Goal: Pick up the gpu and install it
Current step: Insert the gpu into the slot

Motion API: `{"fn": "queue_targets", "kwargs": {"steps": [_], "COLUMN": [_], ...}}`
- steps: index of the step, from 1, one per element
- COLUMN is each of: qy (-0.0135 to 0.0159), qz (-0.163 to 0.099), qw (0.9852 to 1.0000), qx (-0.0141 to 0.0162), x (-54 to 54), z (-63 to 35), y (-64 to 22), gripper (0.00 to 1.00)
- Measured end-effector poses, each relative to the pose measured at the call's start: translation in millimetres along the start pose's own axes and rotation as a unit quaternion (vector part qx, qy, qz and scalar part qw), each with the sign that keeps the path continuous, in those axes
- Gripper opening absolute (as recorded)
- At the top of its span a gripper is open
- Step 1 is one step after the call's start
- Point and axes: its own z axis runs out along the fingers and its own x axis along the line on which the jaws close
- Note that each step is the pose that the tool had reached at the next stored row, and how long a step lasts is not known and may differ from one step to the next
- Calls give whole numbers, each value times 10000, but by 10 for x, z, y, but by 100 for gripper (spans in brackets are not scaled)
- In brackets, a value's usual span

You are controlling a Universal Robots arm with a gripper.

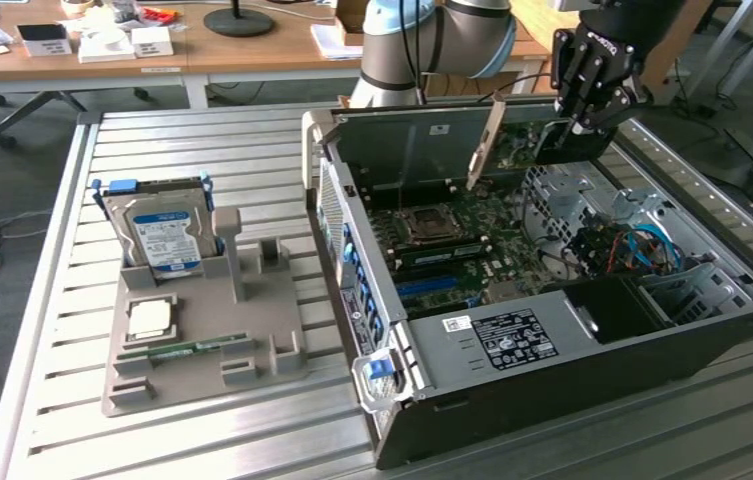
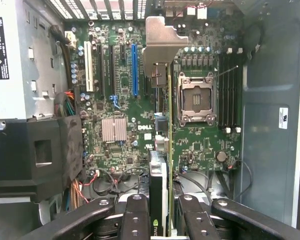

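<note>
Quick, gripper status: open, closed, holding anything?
Gripper: closed on the gpu, holding it on edge above the open computer case.

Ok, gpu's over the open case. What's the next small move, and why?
Probably nudge the gpu sideways toward the blue slot before lowering. The gripper has its jaws shut on the card above the motherboard, and in the wrist view its edge lines up beside the CPU socket, not over that slot.

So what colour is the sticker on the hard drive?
Mostly blue; the sticker shows best in the exterior view.
</note>
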Motion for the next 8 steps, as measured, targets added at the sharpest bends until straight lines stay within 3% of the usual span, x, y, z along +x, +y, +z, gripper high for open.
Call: {"fn": "queue_targets", "kwargs": {"steps": [8], "qy": [2], "qz": [11], "qw": [10000], "qx": [1], "x": [3], "z": [23], "y": [23], "gripper": [27]}}
